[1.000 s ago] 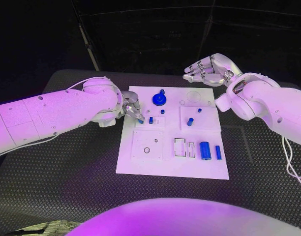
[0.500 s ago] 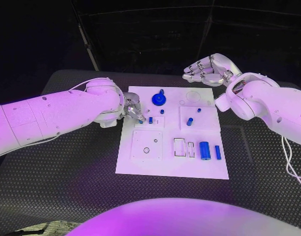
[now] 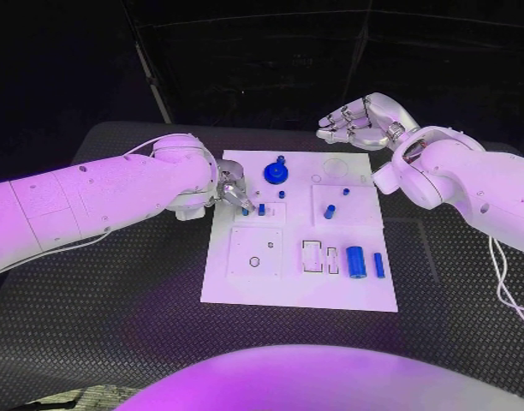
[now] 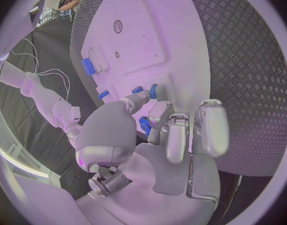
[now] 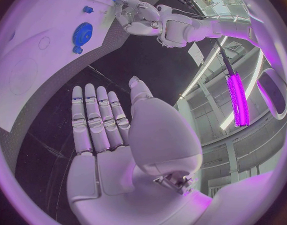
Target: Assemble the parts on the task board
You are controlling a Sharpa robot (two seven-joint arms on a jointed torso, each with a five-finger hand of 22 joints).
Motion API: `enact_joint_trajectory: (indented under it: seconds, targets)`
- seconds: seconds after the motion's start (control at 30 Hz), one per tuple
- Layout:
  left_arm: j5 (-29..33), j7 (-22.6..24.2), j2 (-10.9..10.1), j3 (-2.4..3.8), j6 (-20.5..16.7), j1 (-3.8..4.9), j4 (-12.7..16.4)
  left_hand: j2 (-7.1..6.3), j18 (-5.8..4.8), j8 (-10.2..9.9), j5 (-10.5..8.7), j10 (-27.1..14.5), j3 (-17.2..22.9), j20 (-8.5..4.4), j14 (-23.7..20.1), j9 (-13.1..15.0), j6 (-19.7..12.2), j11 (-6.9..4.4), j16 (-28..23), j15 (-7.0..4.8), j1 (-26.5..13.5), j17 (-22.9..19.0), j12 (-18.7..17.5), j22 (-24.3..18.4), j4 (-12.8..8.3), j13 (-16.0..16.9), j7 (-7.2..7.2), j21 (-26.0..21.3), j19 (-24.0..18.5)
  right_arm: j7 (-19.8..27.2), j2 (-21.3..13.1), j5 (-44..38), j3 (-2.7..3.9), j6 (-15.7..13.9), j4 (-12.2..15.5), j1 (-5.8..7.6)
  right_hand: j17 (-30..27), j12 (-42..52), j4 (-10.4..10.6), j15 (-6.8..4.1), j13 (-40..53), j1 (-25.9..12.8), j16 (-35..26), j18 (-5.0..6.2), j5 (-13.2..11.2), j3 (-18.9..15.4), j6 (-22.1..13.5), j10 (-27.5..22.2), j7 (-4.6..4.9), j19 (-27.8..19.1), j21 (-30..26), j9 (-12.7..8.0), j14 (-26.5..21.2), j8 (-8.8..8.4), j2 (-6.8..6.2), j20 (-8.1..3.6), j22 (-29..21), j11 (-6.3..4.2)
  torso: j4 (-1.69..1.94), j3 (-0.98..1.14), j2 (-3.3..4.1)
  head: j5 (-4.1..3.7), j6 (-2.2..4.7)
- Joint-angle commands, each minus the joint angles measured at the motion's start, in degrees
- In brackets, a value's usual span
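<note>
The flat white rectangular task board (image 3: 299,257) lies mid-table. At its nine o'clock edge the left hand (image 3: 231,190) pinches a small blue cylindrical peg (image 3: 261,208). The right hand (image 3: 359,122), fingers straight and apart, holds nothing at one o'clock. No legible writing.

Left hand (image 3: 231,193) at task board (image 3: 299,291) 9 o'clock edge: own fingers cover small blue part (image 4: 153,91); I can't judge grip. Recess contents at board's 6 o'clock too small to identify. Right hand (image 3: 359,122): palm side hidden from head view.
</note>
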Motion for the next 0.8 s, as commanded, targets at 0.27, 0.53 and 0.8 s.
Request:
enact_joint_trajectory:
  seconds: [0.27, 0.53, 0.8]
  targets:
    - [0.04, -0.56, -0.90, -0.54, 1.10, -0.74, -0.36, -2.41, 0.30, 0.62, -0.50, -0.11, -6.09, -0.61, 6.05, -0.30, 0.65, -0.45, 0.18, -0.45, -8.71, 15.10, 0.62, 4.05, 2.79, 0.16, -0.56, 0.13, 0.22, 0.53, 0.01, 0.20, 0.03, 0.36, 0.11, 0.09, -0.05, 0.29, -0.03, -0.08, -0.09, -0.10, -0.26, 0.28, 0.28, -0.14, 0.48, -0.04, 0.44, 0.32, -0.19, 0.04, 0.09, -0.32, 0.23, -0.06, -0.08, 0.11, 0.00, -0.09, -0.02, -0.23, 0.00]
    - [0.11, -0.26, -2.34, -0.45, -2.49, -0.79, 0.76, -2.36, 0.31, 0.56, -0.32, -0.29, -15.65, -0.80, 6.05, -0.87, 0.58, -0.59, 0.18, -0.65, -10.74, 15.10, 0.88, 4.16, 7.69, 0.37, -0.75, 0.02, 0.34, 0.57, -0.05, 0.20, 0.03, 0.34, 0.13, 0.00, -0.05, 0.29, -0.03, -0.08, -0.09, -0.10, -0.26, 0.28, 0.28, -0.14, 0.48, -0.04, 0.44, 0.32, -0.19, 0.04, 0.09, -0.32, 0.23, -0.06, -0.08, 0.11, 0.03, -0.05, -0.03, -0.30, 0.00]
    - [2.76, 0.21, -3.16, -0.25, -7.89, -0.78, 1.30, -1.35, 0.38, 0.27, -0.24, -1.00, -22.18, -0.83, 6.05, -1.37, -0.54, -0.39, 0.18, -0.54, -9.09, 15.10, 0.38, 4.06, 11.20, -0.43, -0.45, -0.36, 0.30, 0.60, 0.15, 0.20, 0.03, 0.36, 0.00, -0.05, -0.05, 0.29, -0.03, -0.08, -0.09, -0.10, -0.26, 0.28, 0.28, -0.14, 0.48, -0.04, 0.44, 0.32, -0.19, 0.04, 0.09, -0.32, 0.23, -0.06, -0.08, 0.11, 0.05, -0.05, -0.01, -0.30, 0.00]
